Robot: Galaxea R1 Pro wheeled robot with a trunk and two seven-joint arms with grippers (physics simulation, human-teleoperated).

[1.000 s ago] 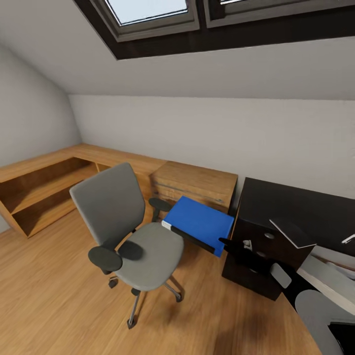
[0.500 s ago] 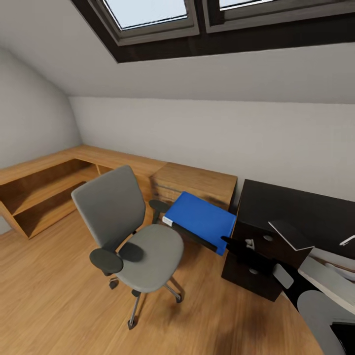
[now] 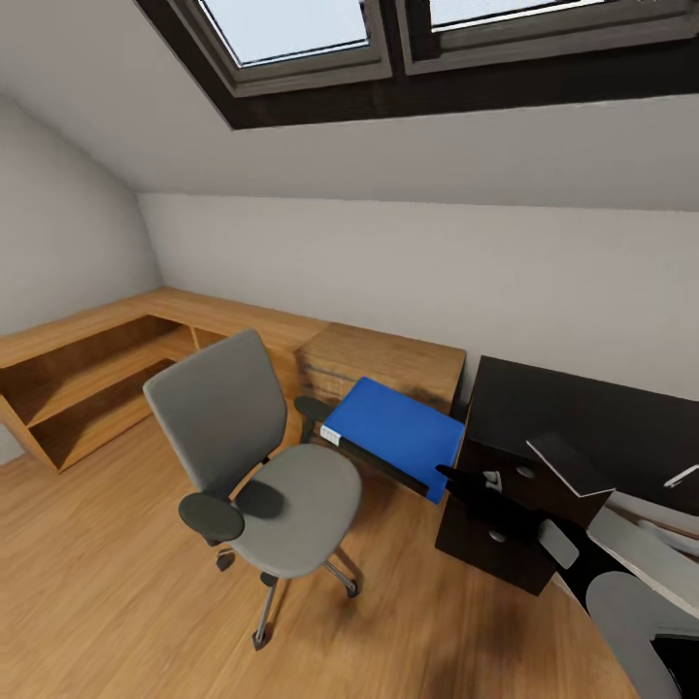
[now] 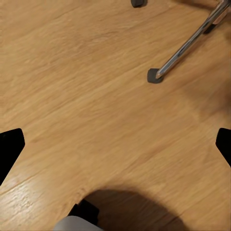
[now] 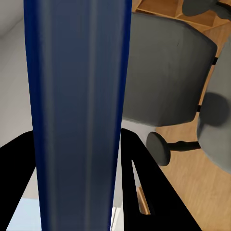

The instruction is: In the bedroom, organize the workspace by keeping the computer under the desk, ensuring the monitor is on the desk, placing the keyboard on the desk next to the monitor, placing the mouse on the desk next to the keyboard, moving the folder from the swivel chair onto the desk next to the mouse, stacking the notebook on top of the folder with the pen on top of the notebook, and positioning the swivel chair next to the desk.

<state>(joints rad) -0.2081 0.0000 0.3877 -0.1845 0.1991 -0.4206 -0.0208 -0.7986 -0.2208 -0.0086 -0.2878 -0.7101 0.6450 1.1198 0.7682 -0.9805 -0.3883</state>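
Holding the folder point(image 3: 393, 433) by one edge, the right gripper point(image 3: 449, 476) carries it in mid-air between chair point(image 3: 257, 456) and desk point(image 3: 582, 413). Cantilevered so, it could slip or clip the desk's corner beyond.

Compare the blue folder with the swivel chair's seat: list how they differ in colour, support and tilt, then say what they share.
Colour: the folder is bright blue, the swivel chair seat grey.
Support: the folder hangs in the air, clamped in the right gripper; the seat rests on its chrome base on the floor.
Tilt: the folder slopes down toward the gripper; the seat looks level.
Shared: both are broad and flat.
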